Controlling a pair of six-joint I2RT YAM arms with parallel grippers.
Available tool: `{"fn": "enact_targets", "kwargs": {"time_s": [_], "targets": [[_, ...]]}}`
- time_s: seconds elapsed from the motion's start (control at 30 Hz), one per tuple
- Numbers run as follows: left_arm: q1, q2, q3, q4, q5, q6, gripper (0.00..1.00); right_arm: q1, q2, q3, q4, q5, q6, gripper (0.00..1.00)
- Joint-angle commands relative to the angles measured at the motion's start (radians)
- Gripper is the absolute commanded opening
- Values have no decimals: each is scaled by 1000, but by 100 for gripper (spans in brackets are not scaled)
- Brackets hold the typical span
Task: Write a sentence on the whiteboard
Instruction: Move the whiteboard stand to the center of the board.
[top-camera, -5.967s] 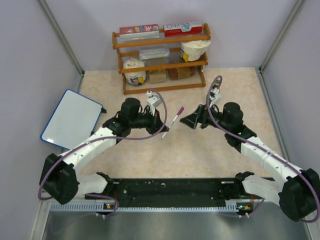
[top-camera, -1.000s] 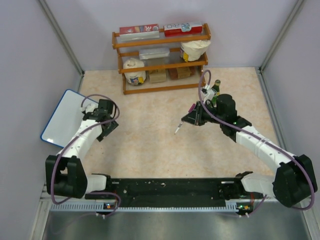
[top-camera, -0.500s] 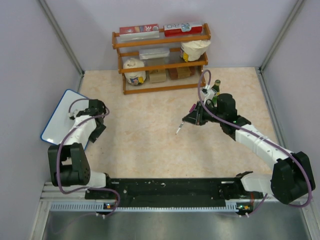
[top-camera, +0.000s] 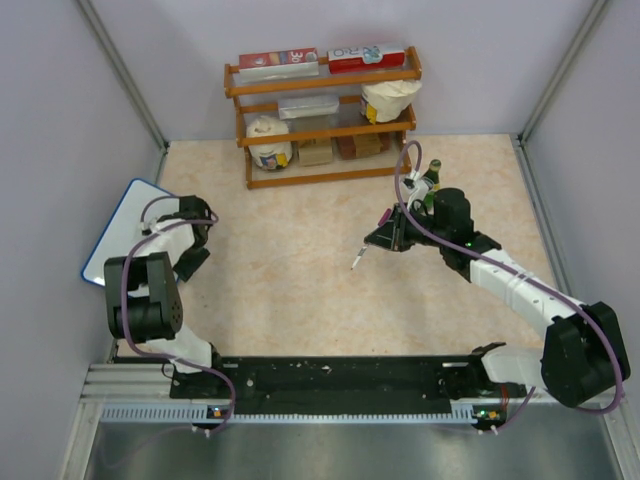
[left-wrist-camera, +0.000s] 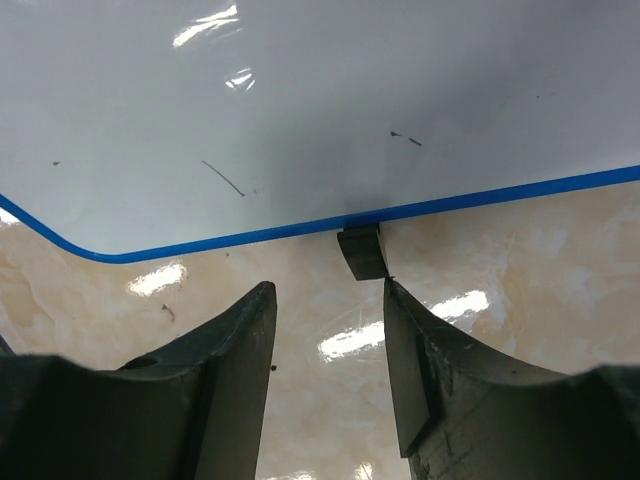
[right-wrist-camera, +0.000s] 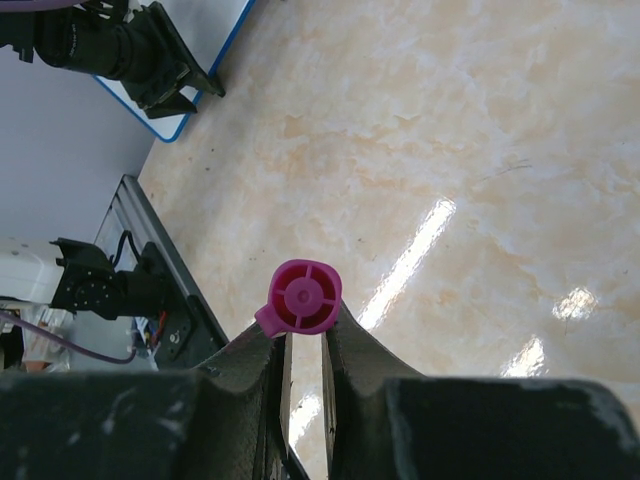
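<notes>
The whiteboard (top-camera: 125, 225) lies at 9 o'clock on the table (top-camera: 300, 290), hard against the left wall, one corner toward 12. The left arm is folded back on itself, and the left gripper (top-camera: 188, 262) sits at the board's 4 o'clock edge. Seen from its wrist, the left gripper (left-wrist-camera: 325, 295) has its 2 fingers spread with nothing between them. The blue frame runs just ahead of them, and a small black foot (left-wrist-camera: 362, 252) is off the right fingertip. The whiteboard (left-wrist-camera: 320, 100) carries only a few faint dark specks.

Toward 2 o'clock, well apart from the board, the right gripper (top-camera: 385, 235) is above the table. It pinches a marker (top-camera: 358, 255) that slants toward 7 o'clock. The wrist view shows the right gripper (right-wrist-camera: 303, 340) pressed on the marker (right-wrist-camera: 300, 297) just below its pink end.

A shelf (top-camera: 320, 110) stands at 12 o'clock.
</notes>
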Motion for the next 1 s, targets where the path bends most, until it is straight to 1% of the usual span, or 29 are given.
{"fn": "enact_targets", "kwargs": {"time_s": [0.0, 0.13, 0.23, 0.43, 0.5, 0.6, 0.67, 0.77, 0.97], "targets": [[10, 25, 47, 38, -39, 9, 51, -9, 1, -5, 49, -13, -24, 0], [21, 44, 58, 41, -64, 8, 51, -8, 4, -8, 52, -13, -26, 0], [28, 61, 56, 71, -49, 24, 51, -8, 6, -11, 57, -15, -24, 0], [47, 108, 84, 62, -52, 35, 50, -9, 4, -13, 55, -18, -27, 0], [54, 116, 88, 62, -47, 38, 45, -9, 4, -13, 55, -18, -29, 0], [58, 128, 98, 53, -46, 38, 31, -9, 4, -13, 55, -16, -29, 0], [58, 139, 105, 42, -56, 38, 20, -8, 3, -13, 54, -19, -29, 0], [58, 139, 105, 36, -59, 44, 0, -9, 1, -13, 54, -22, -27, 0], [58, 124, 82, 64, -35, 75, 0, -9, -2, -13, 55, -28, -21, 0]]}}
